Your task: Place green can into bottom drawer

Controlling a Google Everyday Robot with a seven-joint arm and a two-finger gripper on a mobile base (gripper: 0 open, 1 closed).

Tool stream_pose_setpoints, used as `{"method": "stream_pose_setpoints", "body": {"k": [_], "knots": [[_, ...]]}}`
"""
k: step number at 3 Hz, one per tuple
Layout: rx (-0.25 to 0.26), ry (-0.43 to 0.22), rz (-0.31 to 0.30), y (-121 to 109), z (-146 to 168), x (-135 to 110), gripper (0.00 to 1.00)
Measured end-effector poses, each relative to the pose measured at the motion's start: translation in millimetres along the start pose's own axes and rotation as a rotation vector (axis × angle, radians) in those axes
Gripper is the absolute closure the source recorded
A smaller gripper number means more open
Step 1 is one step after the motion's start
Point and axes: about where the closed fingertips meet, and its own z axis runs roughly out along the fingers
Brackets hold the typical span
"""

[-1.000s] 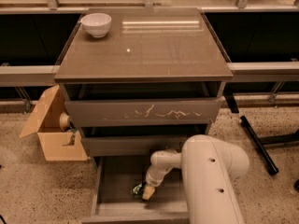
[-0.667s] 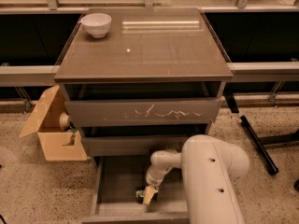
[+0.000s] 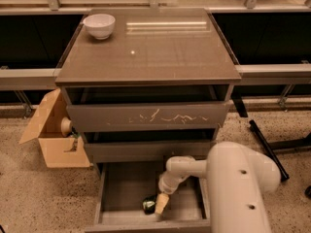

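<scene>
A white bowl [image 3: 99, 25] is set on the grey-brown cabinet top [image 3: 155, 57], at its 10 o'clock corner. Pale scratches are seen on the top drawer front [image 3: 148, 116]; the plain middle drawer [image 3: 146, 150] is set beneath it. An open cardboard box [image 3: 51, 140] is stood on the speckled floor [image 3: 34, 198] at the cabinet's 9 o'clock, and a black bar [image 3: 267, 147] is laid at 3 o'clock.

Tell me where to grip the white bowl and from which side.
Likely its rim, from above: the white bowl stands upright, mouth up, and its thin wall looks easier to pinch than its wide round body. The gripper is low in the bottom drawer, beside the green can.
</scene>
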Motion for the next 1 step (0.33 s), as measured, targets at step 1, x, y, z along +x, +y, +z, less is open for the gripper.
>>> {"method": "stream_pose_setpoints", "body": {"k": [1], "knots": [[0.009, -0.068, 0.004, 9.9, -28.0, 19.6, 0.0]]}}
